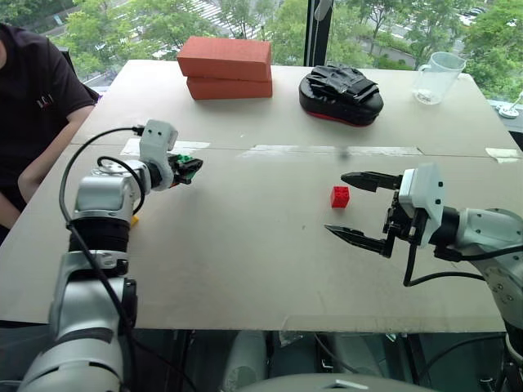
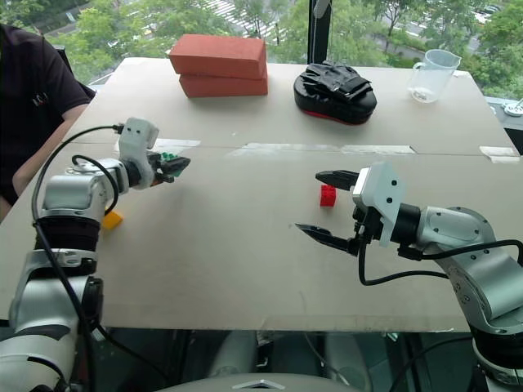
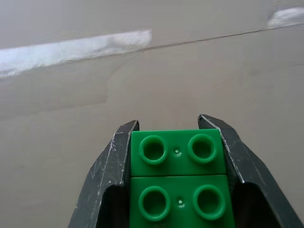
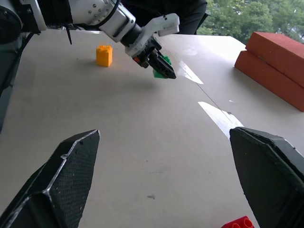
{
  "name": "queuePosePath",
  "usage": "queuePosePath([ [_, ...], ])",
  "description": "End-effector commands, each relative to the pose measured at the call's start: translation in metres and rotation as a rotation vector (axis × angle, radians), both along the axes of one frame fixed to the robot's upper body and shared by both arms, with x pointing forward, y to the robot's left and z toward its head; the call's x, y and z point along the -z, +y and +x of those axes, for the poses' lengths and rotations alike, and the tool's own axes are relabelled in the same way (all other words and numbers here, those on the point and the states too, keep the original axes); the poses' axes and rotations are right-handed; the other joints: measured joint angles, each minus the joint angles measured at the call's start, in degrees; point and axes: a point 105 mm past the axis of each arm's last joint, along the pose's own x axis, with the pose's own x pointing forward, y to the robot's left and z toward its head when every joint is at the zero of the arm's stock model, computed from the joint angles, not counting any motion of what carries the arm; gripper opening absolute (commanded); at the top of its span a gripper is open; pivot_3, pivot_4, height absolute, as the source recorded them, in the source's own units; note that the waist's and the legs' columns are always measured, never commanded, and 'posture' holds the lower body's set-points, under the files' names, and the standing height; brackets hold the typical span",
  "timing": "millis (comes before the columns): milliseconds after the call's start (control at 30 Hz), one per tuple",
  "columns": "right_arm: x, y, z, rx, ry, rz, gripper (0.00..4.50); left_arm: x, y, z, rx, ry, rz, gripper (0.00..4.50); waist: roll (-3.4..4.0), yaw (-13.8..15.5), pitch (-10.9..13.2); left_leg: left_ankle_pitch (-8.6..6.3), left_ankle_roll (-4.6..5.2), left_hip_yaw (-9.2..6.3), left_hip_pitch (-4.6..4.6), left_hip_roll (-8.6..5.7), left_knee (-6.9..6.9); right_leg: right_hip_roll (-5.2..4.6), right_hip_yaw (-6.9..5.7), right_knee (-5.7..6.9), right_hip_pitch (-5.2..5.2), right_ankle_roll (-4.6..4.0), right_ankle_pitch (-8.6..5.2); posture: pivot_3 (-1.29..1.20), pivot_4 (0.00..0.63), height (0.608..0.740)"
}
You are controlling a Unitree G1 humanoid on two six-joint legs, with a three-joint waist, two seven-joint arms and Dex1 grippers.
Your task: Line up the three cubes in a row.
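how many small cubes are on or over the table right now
3. The green cube is clamped in the left gripper; the red cube sits on the table by the open right gripper; the yellow cube lies beside the left arm.

Lab — taped test table (image 1: 270,245)

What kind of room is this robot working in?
Probably an office or lab by a window: a plain table, trees behind the glass, and a seated person watching beside it.
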Motion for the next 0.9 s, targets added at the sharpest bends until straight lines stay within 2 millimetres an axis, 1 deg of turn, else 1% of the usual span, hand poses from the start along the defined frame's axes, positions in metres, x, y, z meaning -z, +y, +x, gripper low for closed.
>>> queuePosePath([
  [33,-0.008,-0.008,-0.004,0.035,-0.055,-0.007,4.5,-0.031,-0.052,-0.025,0.478,-0.05,0.011,1.35,0.0,0.3,0.0,0.0,0.0,0.0,-0.02,-0.01,0.01,-0.01,-0.01,-0.02,0.0,0.0,-0.01,0.0,0.15,0.737],
  [100,-0.005,-0.012,-0.005,0.055,-0.052,-0.013,4.5,-0.03,-0.071,-0.03,0.644,-0.038,0.028,1.35,0.0,0.4,0.0,0.0,0.0,-0.03,-0.06,-0.03,0.08,0.0,-0.04,-0.02,0.0,0.0,-0.01,0.0,0.15,0.737],
  [133,-0.004,-0.013,-0.005,0.067,-0.051,-0.013,4.5,-0.025,-0.079,-0.031,0.734,-0.049,0.076,1.35,0.0,0.4,0.0,0.0,0.02,-0.02,-0.13,-0.05,0.15,0.02,-0.08,-0.02,0.0,0.0,-0.01,0.0,0.15,0.737],
  [200,-0.003,-0.017,-0.006,0.087,-0.051,-0.009,4.5,-0.015,-0.091,-0.028,0.852,-0.046,0.147,1.35,0.0,0.4,0.0,-0.02,0.06,0.01,-0.19,-0.06,0.25,0.06,-0.13,0.01,0.0,0.01,-0.01,0.0,0.15,0.737],
  [300,0.0,-0.021,-0.009,0.107,-0.026,-0.009,4.5,-0.002,-0.105,-0.021,0.957,-0.037,0.241,1.35,0.0,0.1,0.0,-0.14,0.26,0.0,-0.39,-0.22,0.45,0.14,-0.2,0.01,-0.06,0.01,-0.01,0.0,0.15,0.737],
  [333,0.001,-0.022,-0.01,0.115,-0.014,-0.011,4.5,0.0,-0.108,-0.019,0.981,-0.032,0.252,1.35,0.0,-0.1,0.0,-0.15,0.27,-0.02,-0.54,-0.23,0.53,0.15,-0.21,0.04,-0.19,0.01,0.0,0.0,0.15,0.737],
  [400,0.006,-0.03,-0.014,0.143,0.02,-0.025,4.5,0.003,-0.122,-0.016,1.041,-0.034,0.288,1.35,-0.02,-0.2,0.0,-0.17,0.31,-0.07,-0.67,-0.22,0.58,0.18,-0.12,0.07,-0.35,0.02,0.0,0.0,0.15,0.737],
  [533,0.015,-0.046,-0.016,0.208,0.067,-0.06,4.5,0.009,-0.146,-0.01,1.102,-0.042,0.343,1.35,-0.03,0.3,0.0,-0.22,0.39,-0.11,-0.77,-0.22,0.6,0.13,-0.21,0.0,-0.34,0.04,-0.01,0.0,0.15,0.737],
  [667,0.018,-0.052,-0.017,0.237,0.077,-0.07,4.5,0.01,-0.166,-0.007,1.119,-0.06,0.329,1.35,-0.03,0.1,0.0,-0.29,0.52,-0.22,-0.78,-0.27,0.75,0.09,-0.17,0.04,-0.3,0.08,-0.01,0.0,0.15,0.737],
  [767,0.019,-0.053,-0.018,0.246,0.079,-0.072,4.5,0.011,-0.177,-0.007,1.131,-0.067,0.319,1.35,-0.03,-0.1,0.0,-0.3,0.53,-0.3,-0.77,-0.27,0.79,0.1,-0.15,0.07,-0.31,0.12,0.02,0.0,0.15,0.737],
  [900,0.019,-0.054,-0.017,0.257,0.076,-0.07,4.5,0.018,-0.184,-0.006,1.124,-0.07,0.338,1.35,-0.03,0.0,0.0,-0.3,0.53,-0.34,-0.76,-0.26,0.79,0.13,-0.15,0.09,-0.31,0.12,0.02,0.0,0.15,0.737],
])
